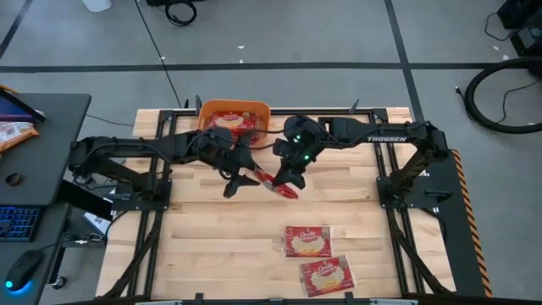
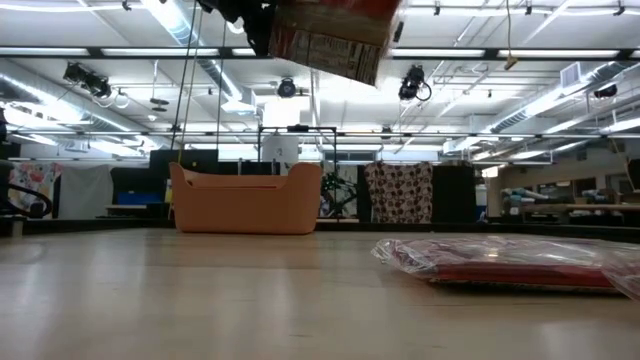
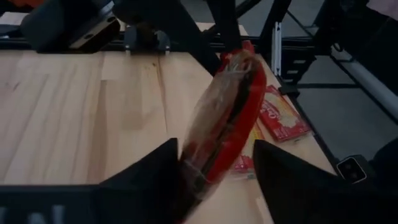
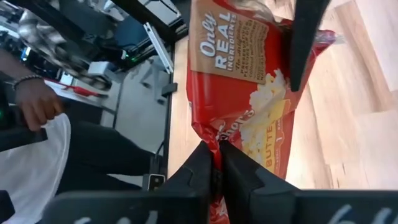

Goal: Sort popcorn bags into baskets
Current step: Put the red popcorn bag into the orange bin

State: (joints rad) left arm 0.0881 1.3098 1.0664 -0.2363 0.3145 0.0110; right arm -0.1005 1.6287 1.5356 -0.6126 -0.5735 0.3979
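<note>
One red popcorn bag is held up in the air between my two grippers, high above the table in the low view. My right gripper is shut on it. My left gripper is open, with one finger on each side of the bag's other end. The orange basket stands at the table's far edge with a red bag lying inside. Two more bags lie flat on the table near its near edge. My right gripper pinches the bag by a crimped edge between its two fingers. The bag is lifted clear of the table and stands edge-up toward my left gripper. My left gripper has the bag's other end between its open fingers; whether a finger touches it, I cannot tell.
Bare wooden table lies to the left of the two flat bags. A dark desk with a keyboard and an orange snack bag stands off the table's left. A person's hand shows beyond the table in the right wrist view.
</note>
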